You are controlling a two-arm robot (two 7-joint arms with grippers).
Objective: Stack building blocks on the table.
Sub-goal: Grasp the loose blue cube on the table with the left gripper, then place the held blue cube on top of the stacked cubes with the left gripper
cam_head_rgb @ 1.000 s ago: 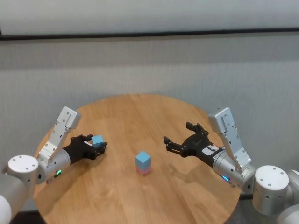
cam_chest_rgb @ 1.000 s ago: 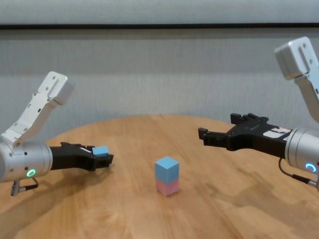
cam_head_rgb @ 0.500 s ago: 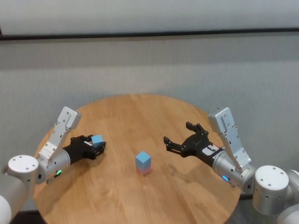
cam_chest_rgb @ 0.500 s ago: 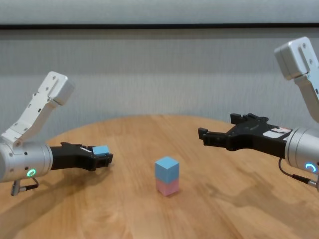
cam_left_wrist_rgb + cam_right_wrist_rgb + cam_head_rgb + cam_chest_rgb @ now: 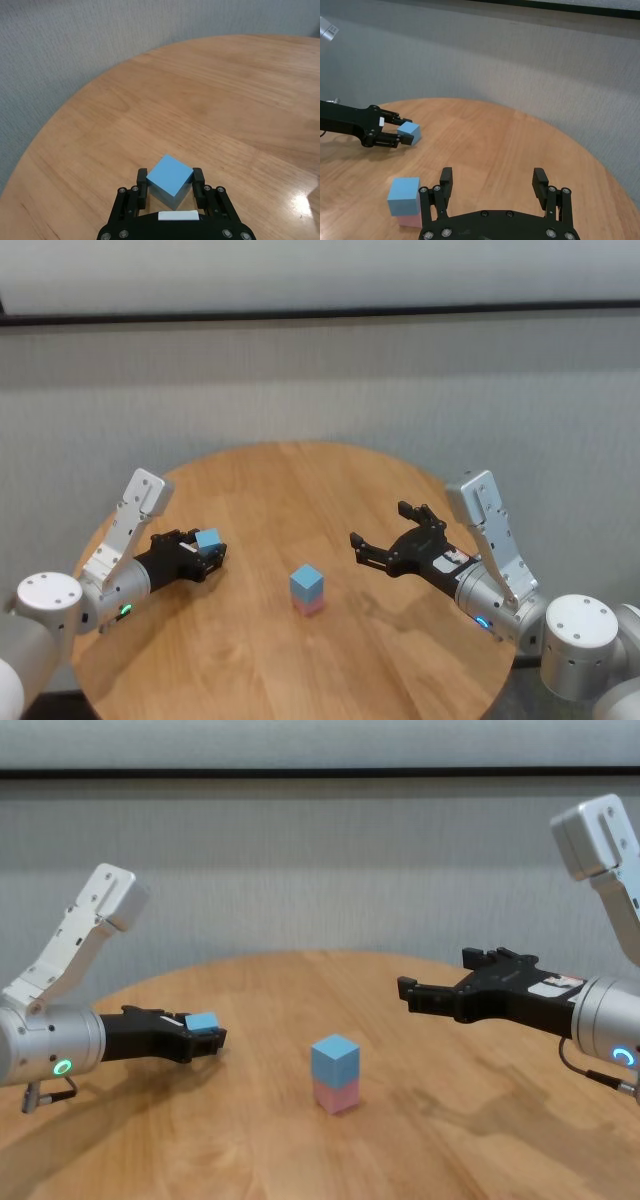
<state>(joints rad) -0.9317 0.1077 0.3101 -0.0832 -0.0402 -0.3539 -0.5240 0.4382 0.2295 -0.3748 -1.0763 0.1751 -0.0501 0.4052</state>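
A light blue block [image 5: 307, 581] sits on a pale pink block [image 5: 309, 605] near the middle of the round wooden table [image 5: 280, 490]; the stack also shows in the chest view [image 5: 334, 1061] and the right wrist view [image 5: 404, 196]. My left gripper [image 5: 209, 550] is shut on the second light blue block [image 5: 169, 175], still resting on the table at the left [image 5: 202, 1022]. My right gripper [image 5: 390, 532] is open and empty, hovering above the table to the right of the stack [image 5: 440, 982].
A grey textured wall [image 5: 320, 380] stands behind the table. The table's far half and near edge [image 5: 280, 680] hold nothing else.
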